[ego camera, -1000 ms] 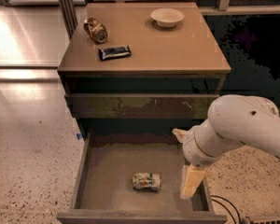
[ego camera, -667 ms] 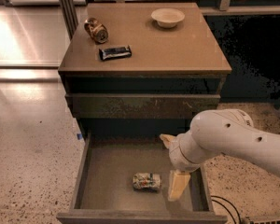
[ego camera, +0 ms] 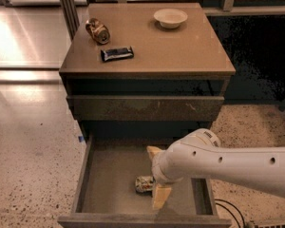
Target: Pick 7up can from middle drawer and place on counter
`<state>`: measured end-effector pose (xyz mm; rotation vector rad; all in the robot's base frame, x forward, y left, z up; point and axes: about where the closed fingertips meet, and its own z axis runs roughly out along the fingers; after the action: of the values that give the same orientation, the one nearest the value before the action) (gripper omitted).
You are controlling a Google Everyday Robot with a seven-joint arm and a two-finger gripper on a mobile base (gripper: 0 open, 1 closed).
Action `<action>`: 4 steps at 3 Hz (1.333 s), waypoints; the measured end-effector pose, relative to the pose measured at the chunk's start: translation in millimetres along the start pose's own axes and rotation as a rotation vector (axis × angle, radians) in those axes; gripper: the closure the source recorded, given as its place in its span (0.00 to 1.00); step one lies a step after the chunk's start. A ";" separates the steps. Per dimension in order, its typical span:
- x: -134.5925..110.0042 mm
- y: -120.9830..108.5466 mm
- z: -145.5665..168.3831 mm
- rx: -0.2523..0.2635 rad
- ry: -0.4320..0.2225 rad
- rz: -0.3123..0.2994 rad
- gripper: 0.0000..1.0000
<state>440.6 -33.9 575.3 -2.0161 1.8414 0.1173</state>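
The 7up can (ego camera: 143,184) lies on its side on the grey-brown floor of the open middle drawer (ego camera: 109,179), near the middle front. My gripper (ego camera: 157,175) is down inside the drawer just right of the can, open. One tan finger (ego camera: 154,152) is behind the can and the other (ego camera: 161,196) is in front of it. The gripper's body hides the can's right end. The white arm (ego camera: 228,163) reaches in from the right. The counter (ego camera: 180,46) is the tan top of the cabinet above.
On the counter are a brownish-gold can (ego camera: 97,31), a dark snack bar (ego camera: 117,53) and a white bowl (ego camera: 170,17). A shut drawer with a scuffed front (ego camera: 145,107) sits above the open one. A cable (ego camera: 228,209) lies on the floor at the right.
The arm has swung left and lower into the drawer. The gripper went from the drawer's right side to right beside the can. The can has not moved.
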 end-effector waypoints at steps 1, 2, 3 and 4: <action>0.0 0.0 0.0 0.000 0.000 0.000 0.00; 3.4 0.4 5.9 0.002 -0.016 0.007 0.00; 15.0 3.3 27.5 -0.003 0.015 -0.001 0.00; 24.6 -1.9 56.1 -0.015 0.048 -0.006 0.00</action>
<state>457.1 -37.3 516.4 -2.0518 1.8689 0.0815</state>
